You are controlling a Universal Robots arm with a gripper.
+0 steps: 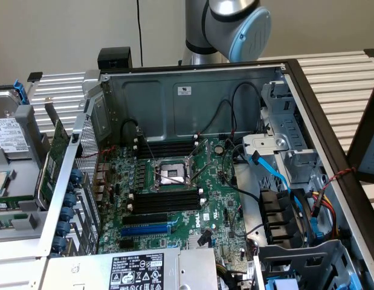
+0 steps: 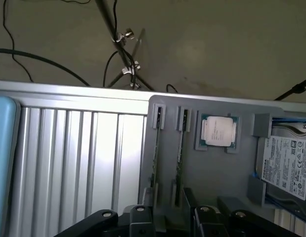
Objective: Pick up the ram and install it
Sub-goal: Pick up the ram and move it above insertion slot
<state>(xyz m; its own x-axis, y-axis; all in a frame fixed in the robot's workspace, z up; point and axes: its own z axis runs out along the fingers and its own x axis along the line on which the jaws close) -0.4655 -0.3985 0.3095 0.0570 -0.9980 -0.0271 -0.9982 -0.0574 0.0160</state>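
Surface: grey plastic tray [image 2: 217,173] on ribbed metal table [image 2: 68,148].
Hand: black gripper [image 2: 171,221] wide open, empty, near thin green ram stick [image 2: 178,153].
Risk: misaligned, it may snag neighbouring stick [image 2: 155,148].

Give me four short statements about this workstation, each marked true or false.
1. The gripper grips a ram stick. False: it is open, and the ram sticks stand on edge in slots of the gray tray.
2. A processor lies in that tray. True.
3. The hard drive lies on the motherboard. False: it sits in the tray, beside the processor.
4. The computer case is open, with the motherboard exposed. True.
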